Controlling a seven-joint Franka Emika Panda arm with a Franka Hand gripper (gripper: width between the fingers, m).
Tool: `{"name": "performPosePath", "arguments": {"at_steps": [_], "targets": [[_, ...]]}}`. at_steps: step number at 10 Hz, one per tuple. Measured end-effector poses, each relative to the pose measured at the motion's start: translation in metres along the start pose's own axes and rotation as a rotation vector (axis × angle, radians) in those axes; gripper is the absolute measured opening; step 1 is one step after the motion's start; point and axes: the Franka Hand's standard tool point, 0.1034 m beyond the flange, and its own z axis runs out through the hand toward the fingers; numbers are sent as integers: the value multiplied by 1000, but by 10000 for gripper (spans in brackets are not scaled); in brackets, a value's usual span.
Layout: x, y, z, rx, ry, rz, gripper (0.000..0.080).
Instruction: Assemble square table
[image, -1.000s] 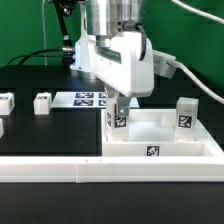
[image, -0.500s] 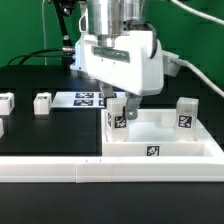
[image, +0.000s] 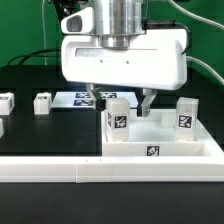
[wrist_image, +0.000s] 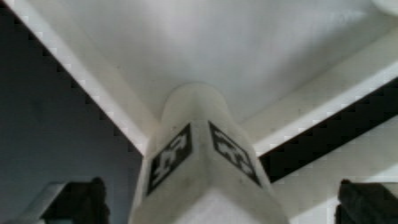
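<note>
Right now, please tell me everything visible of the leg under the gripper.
The leg is a small white plastic-looking block with black-white tags on its sides. It stands upright in the square table's near corner on the exterior view's left. The open gripper straddles it; its fingers do not touch it.

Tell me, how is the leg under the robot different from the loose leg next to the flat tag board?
The leg under the robot stands upright in a corner of the tabletop; the loose leg sits on the black table, away from it. The first is between the open fingers; the loose leg has nothing around it. Both are white with black-and-white tags.
</note>
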Motion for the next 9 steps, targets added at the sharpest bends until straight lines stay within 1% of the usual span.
{"name": "performPosePath", "arguments": {"at_steps": [2, 4, 6, 9], "targets": [[0, -1, 0, -6, 1, -216, 649], [-2, -3, 0, -5, -1, -336, 649], [-2, -3, 1, -16, -1, -522, 649], [1, 1, 0, -39, -1, -681, 649]]}}
